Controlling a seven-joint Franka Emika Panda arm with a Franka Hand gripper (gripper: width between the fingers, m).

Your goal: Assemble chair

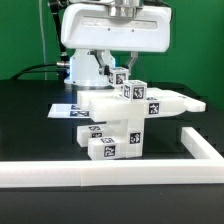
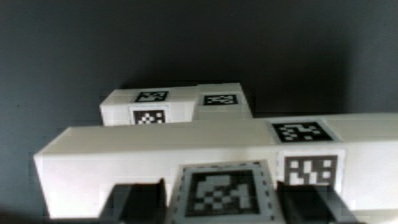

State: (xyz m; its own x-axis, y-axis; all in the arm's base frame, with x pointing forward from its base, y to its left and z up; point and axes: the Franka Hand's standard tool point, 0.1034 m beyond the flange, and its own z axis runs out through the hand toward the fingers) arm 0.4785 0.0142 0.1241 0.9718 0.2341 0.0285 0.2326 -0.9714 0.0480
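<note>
White chair (image 1: 118,118) parts, stacked beside rail (image 1: 160,165)

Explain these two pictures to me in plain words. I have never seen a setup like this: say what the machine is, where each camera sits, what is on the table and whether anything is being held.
The big white machine is a robot arm that ends in a two-finger pincer. One picture is taken from a camera standing off the arm, looking at the whole scene. The other comes from a camera on the wrist, looking down past the pincer.

On the black table sits a partly built toy chair: blocky white plastic pieces, each carrying black-and-white square tags that help cameras track them. A flat white marker board lies behind it, and a long white border rail runs along the front and the exterior view's right.

The arm is low over the chair, and the pincer grips a small white tagged block.
</note>
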